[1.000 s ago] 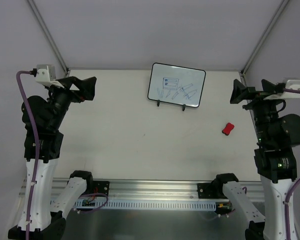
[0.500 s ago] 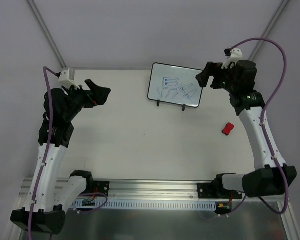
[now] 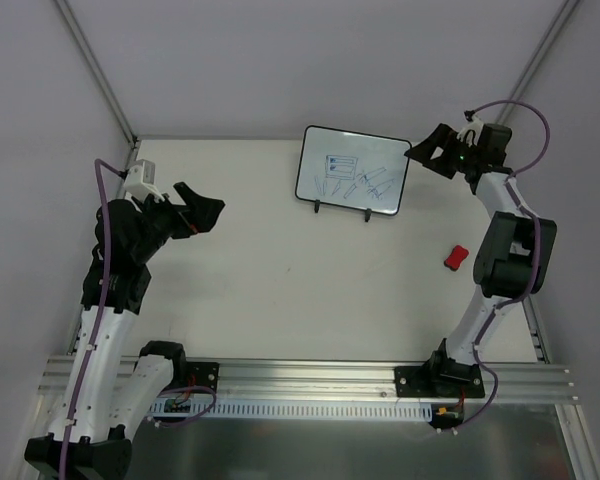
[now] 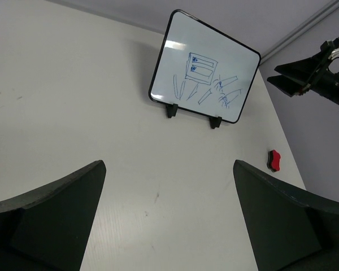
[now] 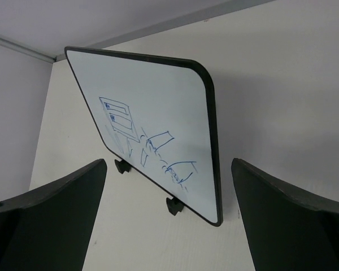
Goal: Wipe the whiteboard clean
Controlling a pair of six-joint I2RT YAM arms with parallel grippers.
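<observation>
Whiteboard (image 3: 353,172) upright at far centre of tabletop (image 3: 270,280), blue scribbles on face, long axis left-right. Right end effector (image 3: 423,152) just beside its right edge, spread wide, empty: nearer arm. Left end effector (image 3: 206,211) well apart to left, also spread, empty. Red eraser (image 3: 456,258) lies ungripped.

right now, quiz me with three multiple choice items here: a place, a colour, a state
1. Where is the eraser relative to the whiteboard? A) left of it B) right of it C) on top of it
2. What colour are the whiteboard's marks? A) red B) green C) blue
3. How is the right gripper? A) shut on the eraser B) open, empty C) shut on the frame
1 B: the top view shows it off to the board's right. 2 C: both wrist views show blue lines. 3 B: its jaws stand wide apart, holding nothing.
</observation>
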